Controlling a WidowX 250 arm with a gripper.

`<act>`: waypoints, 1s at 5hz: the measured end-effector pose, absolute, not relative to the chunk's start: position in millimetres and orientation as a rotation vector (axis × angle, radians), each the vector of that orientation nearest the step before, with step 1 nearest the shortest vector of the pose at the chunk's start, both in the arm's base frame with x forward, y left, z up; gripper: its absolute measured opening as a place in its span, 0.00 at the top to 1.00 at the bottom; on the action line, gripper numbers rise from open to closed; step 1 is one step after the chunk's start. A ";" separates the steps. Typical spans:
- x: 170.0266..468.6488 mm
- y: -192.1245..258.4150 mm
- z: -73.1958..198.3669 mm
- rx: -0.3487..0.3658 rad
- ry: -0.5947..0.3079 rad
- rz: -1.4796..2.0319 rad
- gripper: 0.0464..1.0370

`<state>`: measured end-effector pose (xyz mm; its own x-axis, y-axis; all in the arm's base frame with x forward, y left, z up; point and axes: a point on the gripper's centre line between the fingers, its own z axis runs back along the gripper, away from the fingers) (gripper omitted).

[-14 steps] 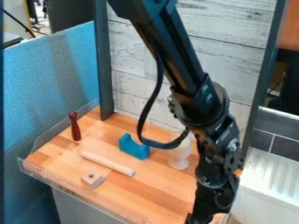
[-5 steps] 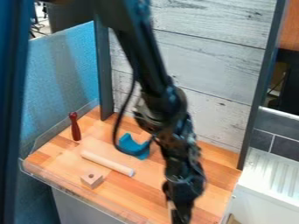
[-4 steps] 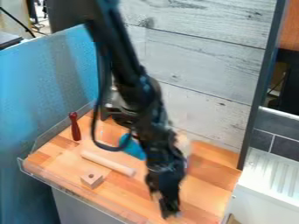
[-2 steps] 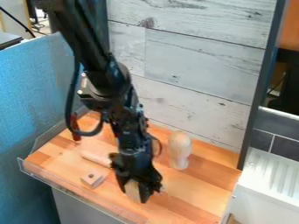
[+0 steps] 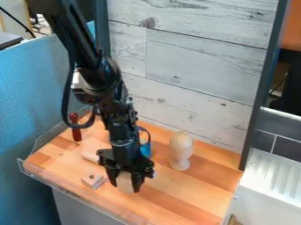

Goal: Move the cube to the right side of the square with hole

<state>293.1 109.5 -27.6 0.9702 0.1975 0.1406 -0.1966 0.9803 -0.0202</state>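
Observation:
The black gripper [image 5: 124, 187] hangs low over the front left part of the wooden table, pointing down. Its two fingers stand on either side of a pale wooden cube [image 5: 124, 182] and are shut on it. Left of the cube lies the small square block with a hole [image 5: 92, 179], a short gap away from the left finger. Whether the cube's underside touches the tabletop I cannot tell.
Behind the gripper are a pale rod [image 5: 90, 154] and a blue curved block [image 5: 145, 148], both partly hidden. A red handle-like piece [image 5: 76, 133] stands back left. A wooden cup with a rounded top [image 5: 180, 151] is to the right. A clear rim [image 5: 73, 193] edges the table.
From the front right, the arm has swung left across the table with the cube in its gripper, ending beside the square block. The other objects have stayed put.

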 end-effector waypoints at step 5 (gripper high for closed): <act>296.8 87.8 -47.0 0.062 -0.123 -0.142 0.03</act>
